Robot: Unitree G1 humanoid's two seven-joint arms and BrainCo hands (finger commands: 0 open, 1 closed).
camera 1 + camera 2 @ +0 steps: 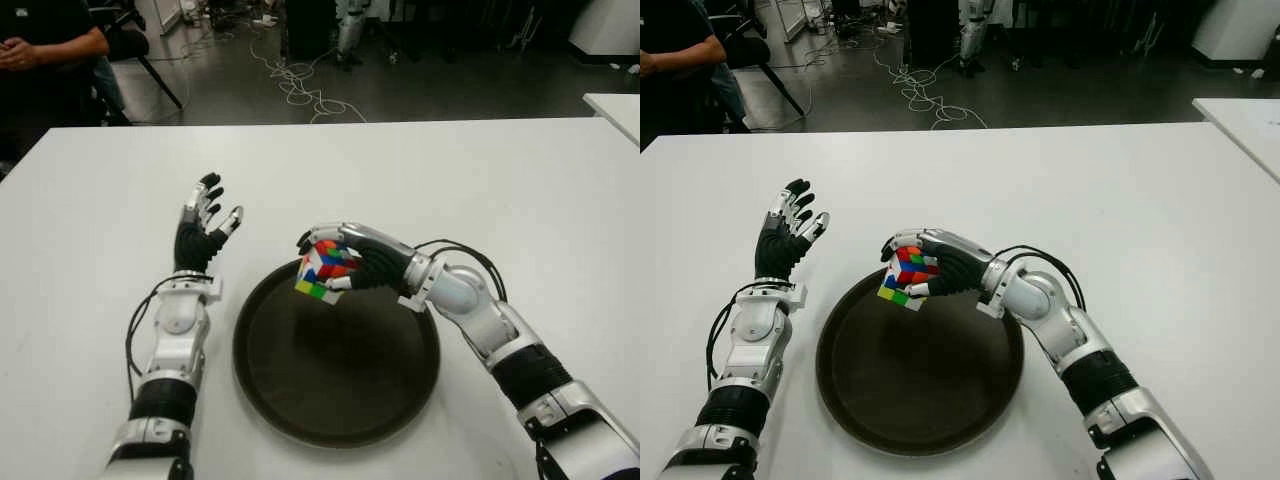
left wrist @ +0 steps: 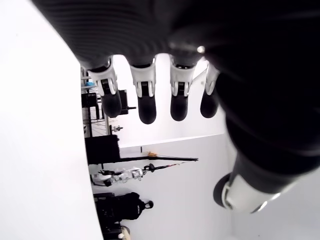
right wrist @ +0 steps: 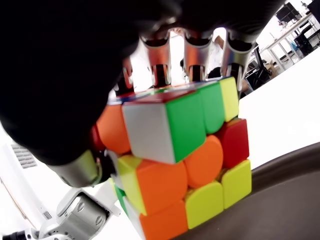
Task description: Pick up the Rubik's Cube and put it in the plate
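Note:
My right hand is shut on the Rubik's Cube, holding it tilted just above the far left rim of the dark round plate. In the right wrist view the cube fills the frame, fingers wrapped over its top, with the plate's rim below it. My left hand stands left of the plate with its fingers spread and pointing forward, holding nothing.
The white table stretches around the plate. A seated person is at the far left beyond the table's edge. Cables lie on the floor behind. Another white table corner shows at far right.

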